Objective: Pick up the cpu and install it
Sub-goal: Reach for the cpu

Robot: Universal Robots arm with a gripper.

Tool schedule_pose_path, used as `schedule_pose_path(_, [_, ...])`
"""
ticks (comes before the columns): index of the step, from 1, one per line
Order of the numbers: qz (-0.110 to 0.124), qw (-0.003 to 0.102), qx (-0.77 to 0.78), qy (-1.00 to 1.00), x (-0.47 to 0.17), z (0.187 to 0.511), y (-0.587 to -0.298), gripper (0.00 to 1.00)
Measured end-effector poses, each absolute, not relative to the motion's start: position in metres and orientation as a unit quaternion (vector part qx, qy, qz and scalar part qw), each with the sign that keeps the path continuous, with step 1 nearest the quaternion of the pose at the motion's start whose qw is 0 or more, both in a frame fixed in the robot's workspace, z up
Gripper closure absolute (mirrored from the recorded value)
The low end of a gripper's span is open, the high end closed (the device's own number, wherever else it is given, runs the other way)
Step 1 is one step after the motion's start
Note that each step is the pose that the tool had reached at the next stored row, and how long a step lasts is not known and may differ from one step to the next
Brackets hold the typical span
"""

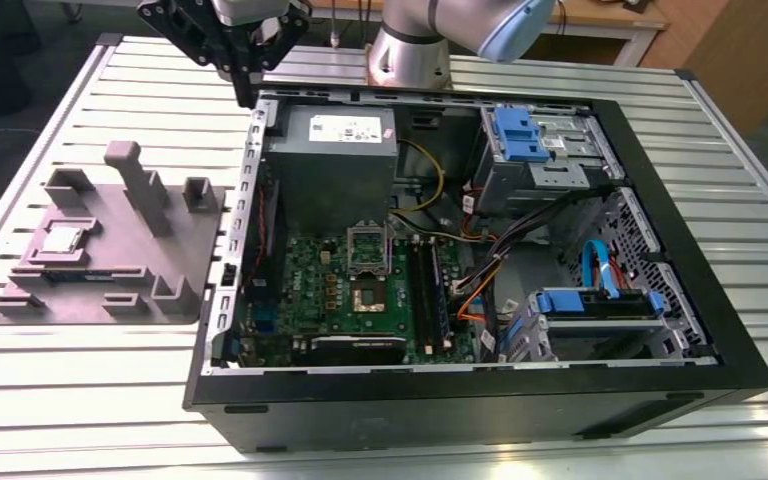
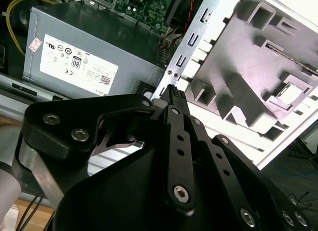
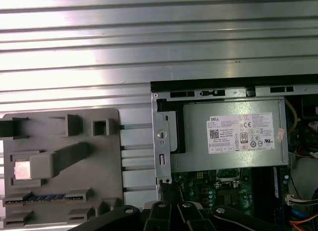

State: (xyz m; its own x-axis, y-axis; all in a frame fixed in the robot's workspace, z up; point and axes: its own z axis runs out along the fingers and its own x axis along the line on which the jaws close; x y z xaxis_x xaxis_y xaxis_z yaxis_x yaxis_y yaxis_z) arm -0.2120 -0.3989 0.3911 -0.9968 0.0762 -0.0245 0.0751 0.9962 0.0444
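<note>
Gripper [image 1: 245, 97] hovers closed and empty over the far-left corner of the case [image 1: 704, 330]. It is well apart from the cpu [image 1: 64, 240], which lies flat in the grey fixture [image 1: 184, 262] on the exterior view's left. Light, stiff and likely delicate underneath, I'd judge, so pinch it by opposite edges.

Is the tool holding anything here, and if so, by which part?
Nothing is held. The tool hangs above a corner of the computer case, shut and empty; the cpu lies in the grey holder beside the case.
</note>
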Motion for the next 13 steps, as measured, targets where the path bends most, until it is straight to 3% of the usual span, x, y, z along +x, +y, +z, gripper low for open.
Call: schedule_pose_path(13, [0.022,0.013,0.038,0.999,-0.2194,0.3905,-0.3989,0.90])
